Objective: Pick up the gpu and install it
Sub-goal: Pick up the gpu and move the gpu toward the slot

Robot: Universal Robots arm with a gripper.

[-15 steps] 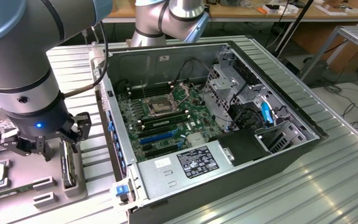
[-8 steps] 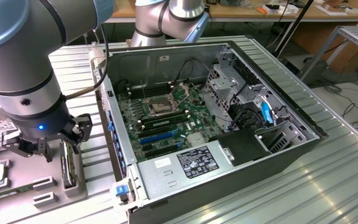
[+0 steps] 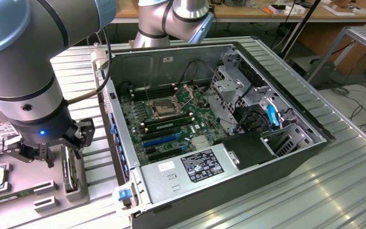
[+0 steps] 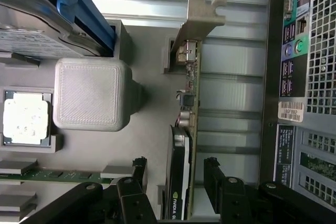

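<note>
The gpu [image 4: 189, 103] stands on edge in a slot of the grey holder tray [image 4: 152, 114], with its silver end bracket [image 4: 202, 17] at the far end and a dark cooler along one side. My gripper [image 4: 175, 165] is open and straddles the card, one black finger [image 4: 140, 169] on each side, apart from it. In the exterior view the gripper [image 3: 61, 155] hangs just above the gpu [image 3: 68, 174] at the exterior view's left, beside the open computer case [image 3: 234, 157].
The case lies open with its motherboard [image 3: 170, 114] and blue slots [image 3: 160, 138] exposed. On the grey tray [image 3: 49, 200] lie a hard drive [image 4: 31, 30] with a white label, a CPU [image 4: 26, 119] and a green memory stick [image 4: 52, 174]. A raised grey block [image 4: 92, 93] stands near the card.
</note>
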